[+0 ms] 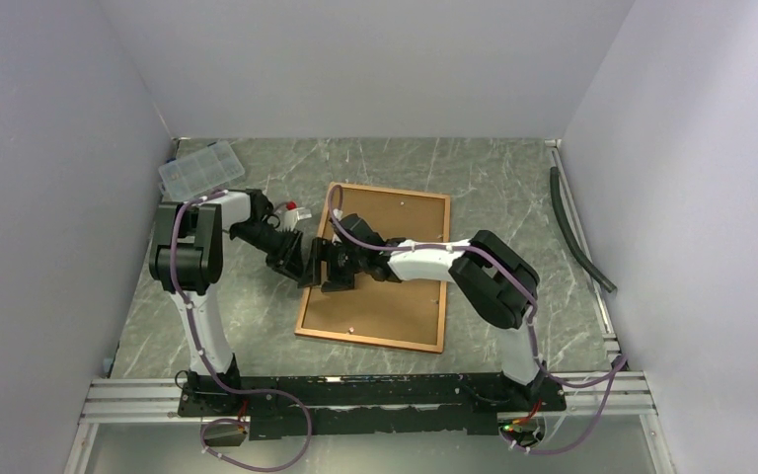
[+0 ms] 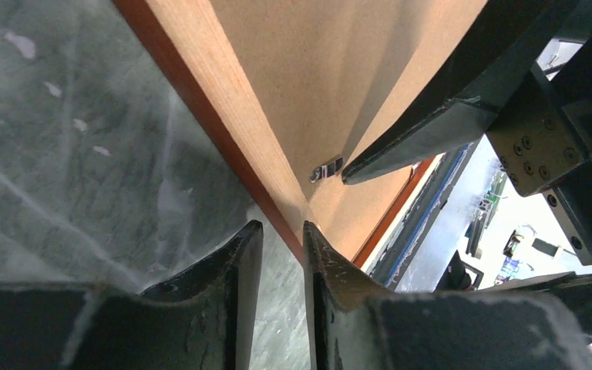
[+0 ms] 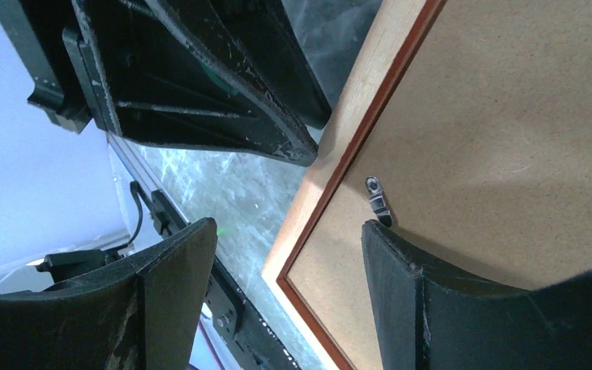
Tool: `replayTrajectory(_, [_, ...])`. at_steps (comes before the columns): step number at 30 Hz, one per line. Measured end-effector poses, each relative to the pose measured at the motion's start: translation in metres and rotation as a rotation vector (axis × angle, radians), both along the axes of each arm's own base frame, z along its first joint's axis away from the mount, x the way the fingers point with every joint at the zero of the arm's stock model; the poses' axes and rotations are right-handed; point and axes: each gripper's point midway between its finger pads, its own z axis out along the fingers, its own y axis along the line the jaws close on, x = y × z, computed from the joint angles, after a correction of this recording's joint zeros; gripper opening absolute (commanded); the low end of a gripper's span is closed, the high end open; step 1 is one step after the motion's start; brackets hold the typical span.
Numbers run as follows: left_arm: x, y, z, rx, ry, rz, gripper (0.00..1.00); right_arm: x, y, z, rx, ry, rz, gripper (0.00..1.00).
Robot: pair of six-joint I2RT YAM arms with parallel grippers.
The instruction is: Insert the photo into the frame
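Left claw (image 2: pixel 283 227) narrowly apart at frame (image 2: pixel 223 100) left edge; right claw (image 3: pixel 289 225) wide apart, straddling same edge.

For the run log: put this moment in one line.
frame: face down, backing board in | left fingers: at rim | right fingers: open by clip

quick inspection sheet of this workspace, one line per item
surface: grey-green marbled tabletop
job's things: frame lies back up, brown backing board in it; photo not seen
clutter: clear organiser box far left; small white-red item by the left arm; black hose at right
grippers: left gripper narrowly parted at the frame's left rim, grip unclear; right gripper open, straddling that rim beside a metal tab
cables: purple cables along both arms
surroundings: pale walls on three sides
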Motion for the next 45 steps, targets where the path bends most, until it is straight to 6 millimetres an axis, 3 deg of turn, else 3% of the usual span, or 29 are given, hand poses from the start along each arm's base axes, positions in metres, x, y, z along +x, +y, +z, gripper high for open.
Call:
replayTrajectory(8, [-0.004,-0.005,-0.004,0.005,0.002,-0.015,0.21,0.007,0.0,0.002,0.028,-0.027,0.006,0.72])
replayTrajectory(21, [-0.005,-0.005,-0.003,0.007,0.022,0.001,0.14,0.029,-0.021,-0.003,0.062,-0.034,-0.012,0.72])
replayTrajectory(45, [-0.006,-0.006,-0.003,-0.004,0.032,0.011,0.11,0.008,-0.011,-0.007,0.1,0.002,0.078,0.69])
